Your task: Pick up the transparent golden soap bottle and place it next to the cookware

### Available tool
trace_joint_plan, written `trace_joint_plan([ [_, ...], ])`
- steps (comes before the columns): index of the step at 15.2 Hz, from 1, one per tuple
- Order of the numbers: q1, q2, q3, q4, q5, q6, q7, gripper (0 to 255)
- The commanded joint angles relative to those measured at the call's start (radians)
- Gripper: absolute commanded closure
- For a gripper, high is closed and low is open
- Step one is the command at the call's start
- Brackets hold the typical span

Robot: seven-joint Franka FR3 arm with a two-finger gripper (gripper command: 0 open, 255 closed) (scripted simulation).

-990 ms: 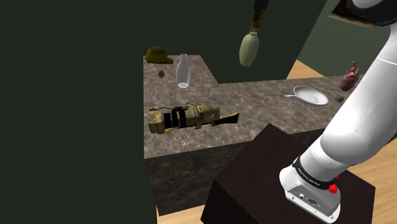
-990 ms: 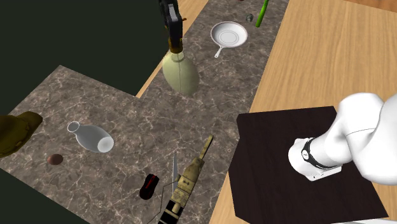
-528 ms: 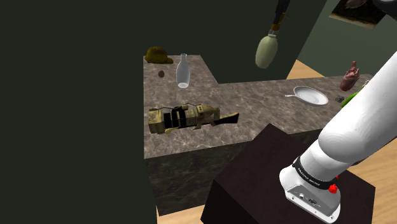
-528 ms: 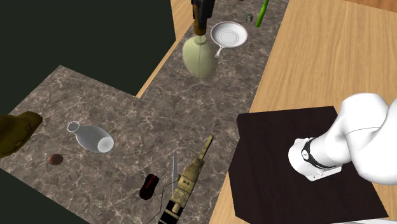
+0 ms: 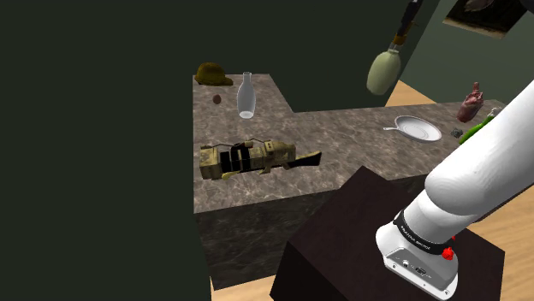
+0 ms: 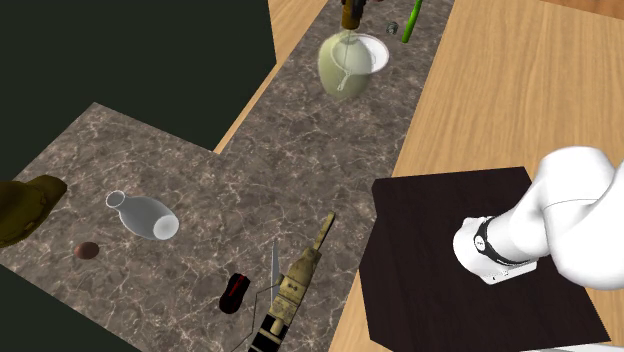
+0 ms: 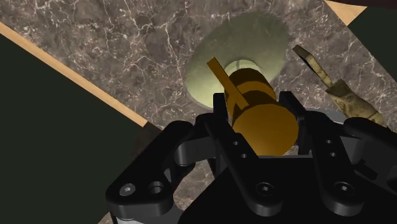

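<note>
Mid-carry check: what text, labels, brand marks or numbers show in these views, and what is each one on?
Black band around the arm near its base: a line of white lettering, too small to read.
Soap bottle: no label or print visible.
Pan: no markings visible.
No other readable text.

The soap bottle (image 5: pixel 384 72) was pale translucent olive-green with an amber-gold cap (image 7: pixel 266 124); the claw (image 7: pixel 254 107) was plain black. The worktop (image 5: pixel 342 128) was grey-brown marble with white veins. On the worktop, the pan (image 5: pixel 419 129) was white and the long object (image 5: pixel 248 159) mottled tan and black.
</note>
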Motion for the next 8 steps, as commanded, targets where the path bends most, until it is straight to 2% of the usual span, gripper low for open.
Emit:
trace_joint_plan([
  [1, -0.026, 0.006, -0.028, 0.012, 0.001, -0.006, -0.056, 255],
  [8, -0.115, 0.044, -0.122, 0.053, 0.017, -0.016, -0.238, 255],
])
